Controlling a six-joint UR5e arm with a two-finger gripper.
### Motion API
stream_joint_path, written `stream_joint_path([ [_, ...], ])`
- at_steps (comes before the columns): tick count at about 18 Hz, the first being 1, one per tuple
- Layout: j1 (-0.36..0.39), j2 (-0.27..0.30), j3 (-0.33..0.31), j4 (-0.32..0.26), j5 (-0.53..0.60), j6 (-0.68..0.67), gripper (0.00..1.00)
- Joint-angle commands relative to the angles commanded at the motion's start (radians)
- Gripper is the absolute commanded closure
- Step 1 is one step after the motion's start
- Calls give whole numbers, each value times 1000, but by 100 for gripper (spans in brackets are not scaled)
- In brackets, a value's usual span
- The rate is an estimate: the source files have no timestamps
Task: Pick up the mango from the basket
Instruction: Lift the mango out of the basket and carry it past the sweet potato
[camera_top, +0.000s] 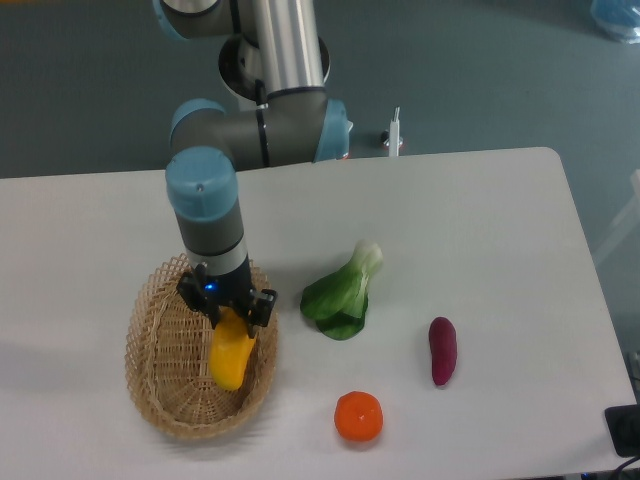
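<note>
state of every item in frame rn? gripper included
gripper: shut on the mango, over the basket's right side
mango: gripped at its upper end, hanging tilted inside the basket
basket: upright on the table, nothing else seen in it
bok choy: lying flat on the table, untouched
orange: resting on the table near the front edge
purple vegetable: lying on the table, apart from the rest
</note>
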Motion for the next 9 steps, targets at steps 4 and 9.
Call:
stream_joint_path([
  [4, 66, 15, 25, -2, -2, 69, 42],
  [9, 230, 45, 92, -165, -5, 257, 42],
])
